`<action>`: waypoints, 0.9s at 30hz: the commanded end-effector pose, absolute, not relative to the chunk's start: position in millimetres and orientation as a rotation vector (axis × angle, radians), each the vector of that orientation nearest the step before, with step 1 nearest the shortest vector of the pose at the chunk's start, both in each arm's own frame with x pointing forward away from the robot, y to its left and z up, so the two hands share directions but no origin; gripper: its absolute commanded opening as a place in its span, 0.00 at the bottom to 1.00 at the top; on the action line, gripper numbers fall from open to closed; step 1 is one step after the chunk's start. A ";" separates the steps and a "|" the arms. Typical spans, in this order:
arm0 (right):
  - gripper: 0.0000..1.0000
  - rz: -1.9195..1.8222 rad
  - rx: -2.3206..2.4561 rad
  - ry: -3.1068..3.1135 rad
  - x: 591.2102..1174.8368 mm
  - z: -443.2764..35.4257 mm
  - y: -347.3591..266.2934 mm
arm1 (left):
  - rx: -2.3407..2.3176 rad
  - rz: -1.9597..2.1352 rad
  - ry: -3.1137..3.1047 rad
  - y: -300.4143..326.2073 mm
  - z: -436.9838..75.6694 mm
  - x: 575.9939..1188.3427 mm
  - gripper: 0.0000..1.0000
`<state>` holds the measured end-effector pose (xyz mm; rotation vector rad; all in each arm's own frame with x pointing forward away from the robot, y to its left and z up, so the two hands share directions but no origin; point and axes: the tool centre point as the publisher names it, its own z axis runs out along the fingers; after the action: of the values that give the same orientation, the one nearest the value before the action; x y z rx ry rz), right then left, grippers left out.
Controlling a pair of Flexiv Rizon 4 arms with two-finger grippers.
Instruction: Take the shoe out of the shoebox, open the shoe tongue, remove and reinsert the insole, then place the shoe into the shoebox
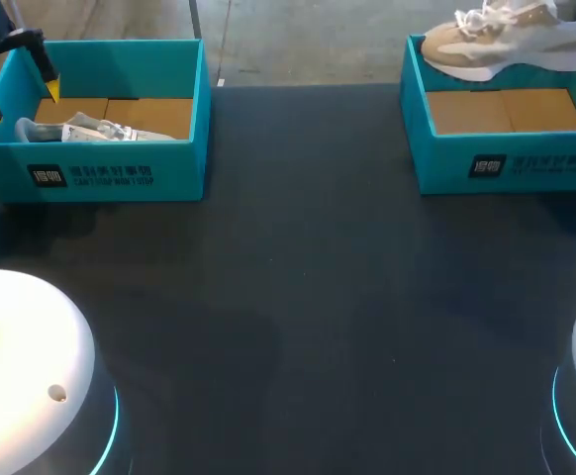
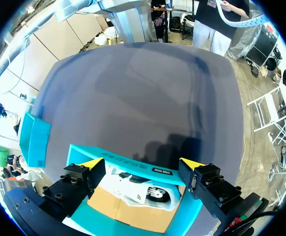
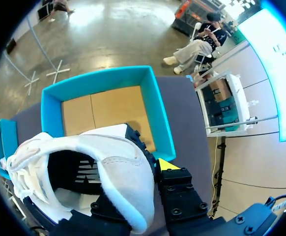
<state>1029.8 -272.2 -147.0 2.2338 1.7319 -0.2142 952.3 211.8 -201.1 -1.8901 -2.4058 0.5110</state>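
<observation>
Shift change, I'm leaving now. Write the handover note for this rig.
Left tool: open, above the left shoebox; the white sneaker lies inside, not gripped.
Right tool: shut on the tan-and-white sneaker, held above the empty right shoebox.
Done: that sneaker is out of its box.
Tongue and insole steps: cannot tell.
To do: rebox it; the white sneaker's whole routine.

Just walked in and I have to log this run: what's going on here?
The right gripper holds a white and tan sneaker by its heel collar above the far edge of the empty right-hand teal cardboard shoebox. The left gripper hangs open over the left-hand teal shoebox, where a white and grey sneaker lies untouched.
</observation>
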 end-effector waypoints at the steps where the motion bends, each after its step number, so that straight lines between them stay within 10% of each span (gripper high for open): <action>1: 0.00 -0.172 2.214 1.698 1017.2 -145.6 -265.2 | -1.893 0.508 -2.408 212.1 -201.6 951.5 1.00; 27: 0.00 -0.209 2.193 1.733 999.9 -150.7 -257.2 | -1.893 0.508 -2.408 212.1 -201.6 951.5 1.00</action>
<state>1006.8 -260.0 -153.1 2.1979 1.7399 -0.2160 952.3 211.8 -201.1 -1.8900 -2.4058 0.5110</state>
